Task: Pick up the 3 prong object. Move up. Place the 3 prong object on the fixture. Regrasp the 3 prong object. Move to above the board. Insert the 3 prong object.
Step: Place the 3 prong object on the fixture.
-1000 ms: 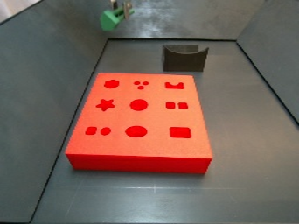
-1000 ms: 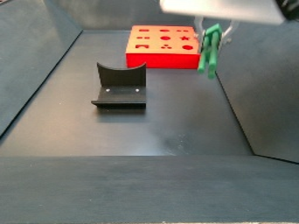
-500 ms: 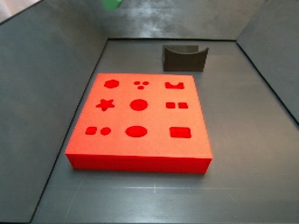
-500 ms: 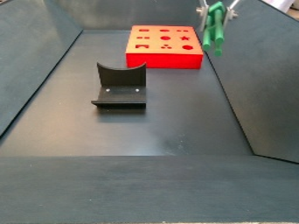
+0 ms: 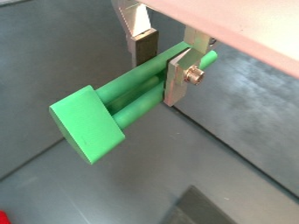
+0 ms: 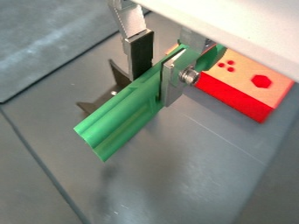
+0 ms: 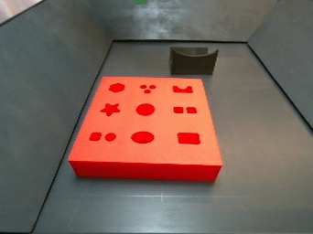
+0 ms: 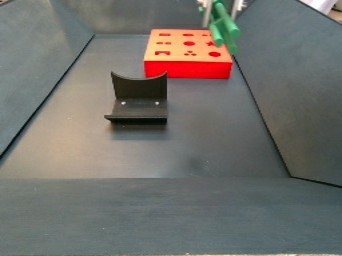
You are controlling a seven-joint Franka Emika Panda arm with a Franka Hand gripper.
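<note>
3 prong object (image 5: pixel 122 103) in pincer (image 5: pixel 163 63) grip

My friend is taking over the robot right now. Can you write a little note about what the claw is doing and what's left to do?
Gripper: shut on the 3 prong object, held high in the air; in a side view it shows green near the top edge.
Fixture: on the floor, nothing on it.
Board: flat on the floor, holes all unfilled.
Done: picked up and lifted.
Left: place it on the fixture, regrasp, move above the board, insert.
</note>
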